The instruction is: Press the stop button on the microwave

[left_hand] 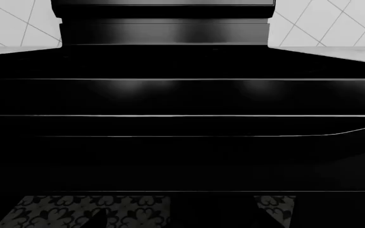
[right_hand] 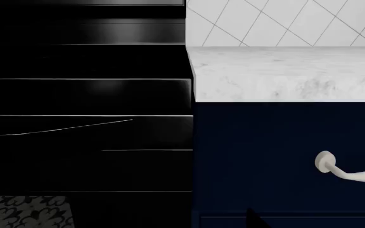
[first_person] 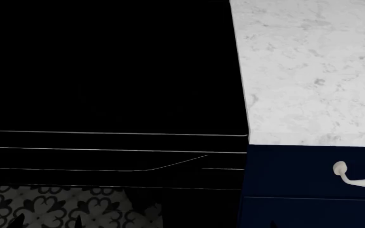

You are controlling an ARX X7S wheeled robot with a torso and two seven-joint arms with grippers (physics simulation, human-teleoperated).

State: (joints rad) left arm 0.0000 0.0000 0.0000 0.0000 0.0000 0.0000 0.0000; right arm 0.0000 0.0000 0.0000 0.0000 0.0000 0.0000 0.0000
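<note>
The microwave and its stop button are out of view in every frame. A black cooking range (first_person: pixel 106 71) fills most of the head view and also shows in the left wrist view (left_hand: pixel 182 95) and the right wrist view (right_hand: pixel 81 95). Of my left gripper only two dark fingertips show, set apart, low in front of the range, over the floor. Of my right gripper only a dark fingertip (right_hand: pixel 254 219) shows, in front of the navy cabinet. My right gripper's jaws can't be made out.
A white marble counter (first_person: pixel 309 71) lies right of the range, over a navy drawer front (first_person: pixel 296 171) with a white handle (first_person: pixel 353 176). Black-and-white patterned floor tiles (first_person: pixel 43 206) show below the range. A white tiled wall (right_hand: pixel 284 21) stands behind the counter.
</note>
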